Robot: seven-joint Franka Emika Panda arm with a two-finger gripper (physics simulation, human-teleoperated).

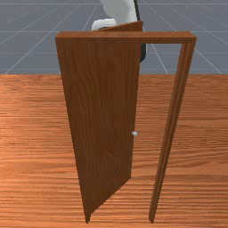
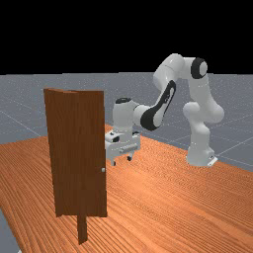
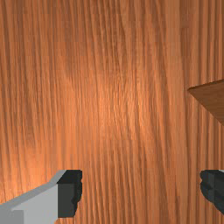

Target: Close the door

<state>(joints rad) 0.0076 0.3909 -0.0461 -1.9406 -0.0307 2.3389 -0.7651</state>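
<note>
Jaws: wide apart. The wrist view has one dark fingertip on each side, with only orange-brown tabletop (image 3: 118, 87) seen through the gap, so the grip is on nothing. In the far view the gripper (image 2: 122, 160) hangs above the table, fingers pointing down, near the door's knob side. There the hand's body lines up right against the door's edge – can't tell from this angle if they touch.

Door (image 1: 100, 111) is ajar: upright, dark brown, swung out of its frame (image 1: 171, 120) toward the arm's side. In the front view it runs from the frame's left post back to a free edge, leaving a gap to the right post. Small pale knob (image 1: 135, 133) sits at that free edge. The arm (image 1: 120, 9) is behind the door and frame there, partly hidden by them.

Wrist view also has a darker wood corner (image 3: 212, 98) outside the finger pair, well apart from the nearer fingertip – looks like part of the door, can't tell which part.

Markings: black-and-white patch (image 2: 212, 161) on the arm's base and pale marks on the black forearm strip (image 2: 169, 95), both too small to read.
</note>
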